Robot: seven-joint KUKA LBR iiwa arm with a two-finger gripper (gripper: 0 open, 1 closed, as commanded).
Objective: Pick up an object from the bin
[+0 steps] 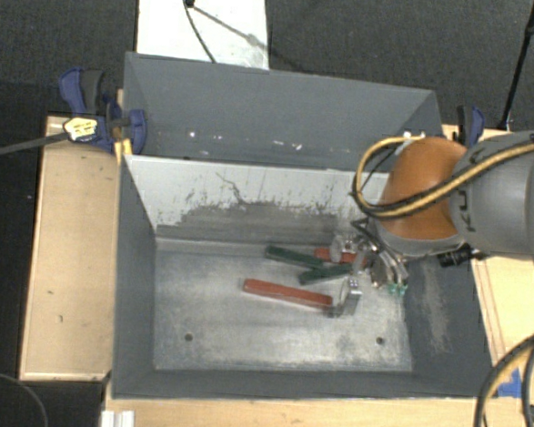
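Note:
My gripper [346, 300] is low in the bin at its right side, with one fingertip by the right end of a flat red-brown stick [286, 293] that lies across the bin's floor. Just behind it, two dark green sticks [302, 261] lie close together at an angle, and a short red-orange piece [325, 255] sits between them near the gripper's body. The sticks all lie on the floor; nothing shows between the fingers.
The arm with its orange cover and yellow-black cables hangs over the bin's right wall. The left and front parts of the bin's floor are bare metal.

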